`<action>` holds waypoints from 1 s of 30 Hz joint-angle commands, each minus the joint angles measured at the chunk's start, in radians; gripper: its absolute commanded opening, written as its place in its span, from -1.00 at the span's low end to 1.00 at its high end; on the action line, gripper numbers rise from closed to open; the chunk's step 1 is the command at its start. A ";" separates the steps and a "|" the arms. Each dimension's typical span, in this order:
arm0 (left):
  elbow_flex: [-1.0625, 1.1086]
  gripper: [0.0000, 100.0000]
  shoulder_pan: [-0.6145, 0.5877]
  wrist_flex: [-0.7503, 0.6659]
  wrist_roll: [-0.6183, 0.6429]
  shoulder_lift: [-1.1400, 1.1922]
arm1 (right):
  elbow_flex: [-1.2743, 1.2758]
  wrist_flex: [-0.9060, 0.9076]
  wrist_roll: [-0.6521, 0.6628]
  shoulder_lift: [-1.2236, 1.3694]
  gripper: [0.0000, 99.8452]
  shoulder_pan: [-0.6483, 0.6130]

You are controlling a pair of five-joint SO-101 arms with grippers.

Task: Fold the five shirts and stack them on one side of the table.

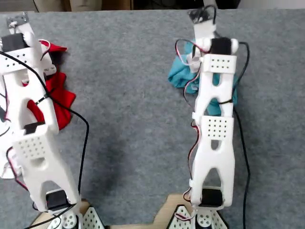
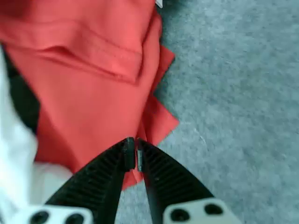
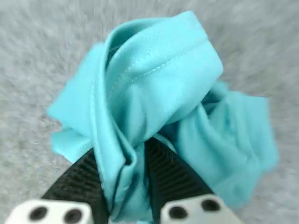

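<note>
**Labels, print.** In the left wrist view we note one small white scrap (image 2: 159,3) at the border of the red shirt (image 2: 84,84). It may be a tag, but the frame edge cuts it and nothing on it is legible.

**Red shirt.** It lies crumpled on the far-left part of the grey felt-covered desk (image 1: 128,95), largely beneath the left arm (image 1: 33,143). A stitched seam and a folded hem show up close.

**Left gripper** (image 2: 135,154). Its fingers (image 2: 108,173) are together at the tips, right over a pointed corner of the red shirt where the cloth meets the felt. We cannot tell whether a layer is caught between them. A white cloth (image 2: 49,173) sits against the red shirt's edge by one finger; we cannot tell whether it lies under the shirt or beside it.

**Teal shirt** (image 1: 180,74). It is bunched on the far half of the desk, right of centre, and partly covered by the right arm (image 1: 217,138).

**Right gripper** (image 3: 122,156). Its fingers (image 3: 162,173) are clamped on a thick fold of the teal shirt. The fold runs up between them and rolls over at the top, and the rest is heaped on the felt beyond.

**Surroundings, obstructions.** From above, each arm crosses its own shirt and hides the middle of it. A black cable (image 1: 85,138) loops from the left arm out over the desk. A second cable (image 1: 245,157) runs down the right arm's outer side. A wooden base (image 1: 164,210) sits at the near edge between the arm mounts. The two shirts lie well apart.
</note>
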 commanded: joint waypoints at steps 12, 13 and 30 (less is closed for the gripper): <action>1.126 -0.96 0.043 -0.345 -0.046 -0.923 | 0.816 0.026 0.143 -1.144 -0.99 -0.255; 1.237 -0.96 0.055 -0.399 -0.058 -1.009 | 0.858 0.021 0.150 -1.205 -0.99 -0.268; 1.964 -0.96 0.098 -0.822 0.048 -1.543 | 1.435 -0.359 0.157 -1.415 -0.99 -0.311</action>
